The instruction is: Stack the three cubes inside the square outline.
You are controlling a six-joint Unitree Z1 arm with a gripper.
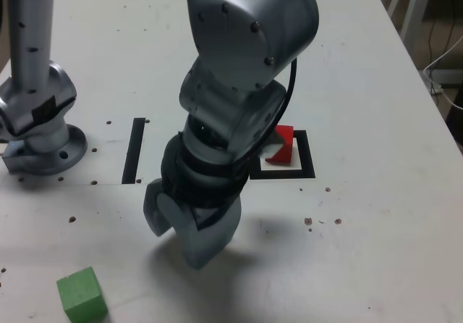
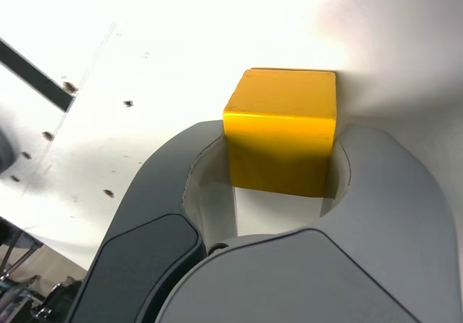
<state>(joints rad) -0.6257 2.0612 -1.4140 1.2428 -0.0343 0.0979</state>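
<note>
- Yellow cube (image 2: pixel 281 129) is sitting between the jaws of the tool (image 2: pixel 282 167); in the wrist view both jaw faces are looking pressed to its sides, so I'm reading it as gripped, not just straddled.
- Cube is resting on the white bench (image 1: pixel 376 265) in front of the arm; the tool (image 1: pixel 189 229) is hiding it entirely in the exterior view.
- Red cube (image 1: pixel 282 146) is sitting inside the square outline (image 1: pixel 307 169), partly behind the wrist, looking about square with the frame lines.
- Green cube (image 1: pixel 82 294) is lying well apart, near the exterior view's lower left corner, untouched.
- Step in hand, as I'm judging it: securing yellow, then lifting it over to red.
- Doing it well:
  - Jaws are biting only the near part of the cube; I'm advising a straight, slow lift so it isn't pivoting out.
  - Going high enough to clear red's top before travelling across.
  - Rotating the wrist so yellow's faces are matching red's orientation.
  - Lowering until yellow is seating flat, then releasing gently.
- Risk: clipping red sideways and knocking it out of the outline.
</note>
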